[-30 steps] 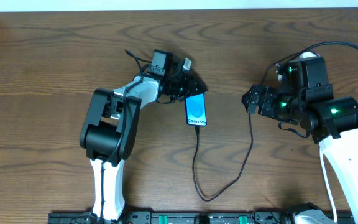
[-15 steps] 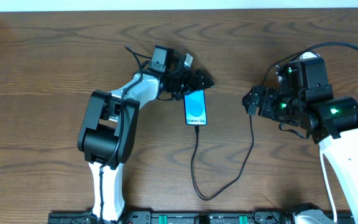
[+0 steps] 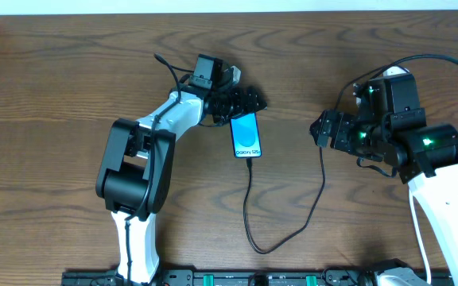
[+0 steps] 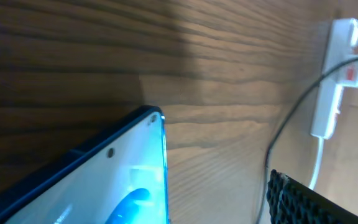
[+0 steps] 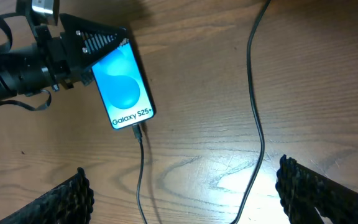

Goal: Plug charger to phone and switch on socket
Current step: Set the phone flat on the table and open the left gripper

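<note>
Two arms reach over a brown wooden table (image 3: 54,71). The slim, black-edged smartphone with a bright cyan screen (image 3: 246,136) lies flat near the table's middle. The long thin black charger cable (image 3: 249,214) meets its lower end with a small plug tip that appears seated. From there the cable loops toward the front edge and rises toward the right arm. The left gripper (image 3: 243,102) sits over the smartphone's top end, one dark finger (image 5: 98,38) overlapping it; its jaws are open and do not pinch it. The right gripper (image 3: 321,128) hovers well apart to the right, its ribbed fingers (image 5: 67,196) spread wide and empty. The narrow white power strip with a red switch (image 4: 333,74) lies farther right.
</note>
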Robot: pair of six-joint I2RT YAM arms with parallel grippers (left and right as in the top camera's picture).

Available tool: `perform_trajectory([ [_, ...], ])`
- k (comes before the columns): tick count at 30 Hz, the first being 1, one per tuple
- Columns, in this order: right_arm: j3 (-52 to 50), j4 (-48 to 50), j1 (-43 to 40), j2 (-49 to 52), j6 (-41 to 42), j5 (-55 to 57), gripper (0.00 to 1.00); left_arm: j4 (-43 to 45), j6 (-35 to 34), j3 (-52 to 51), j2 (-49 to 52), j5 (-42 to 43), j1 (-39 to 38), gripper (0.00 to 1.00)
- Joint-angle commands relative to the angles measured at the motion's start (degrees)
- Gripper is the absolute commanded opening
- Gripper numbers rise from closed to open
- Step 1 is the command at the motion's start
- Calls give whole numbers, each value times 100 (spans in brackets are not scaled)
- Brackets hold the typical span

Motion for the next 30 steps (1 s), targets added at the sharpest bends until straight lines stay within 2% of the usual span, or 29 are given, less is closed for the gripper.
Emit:
perform_trajectory([
  [1, -44, -9, 28, -22, -81, 59, 93, -365, 96, -256, 380, -1456, 52, 92],
  [6, -44, -11, 28, -22, -83, 59, 93, -577, 96, -256, 380, -1827, 52, 92],
  [16, -44, -31, 28, -22, -83, 61, 94, -590, 98, -254, 380, -1845, 120, 92],
  [30, -44, -98, 28, -22, -85, 61, 95, -758, 96, -254, 269, -1882, 938, 92],
])
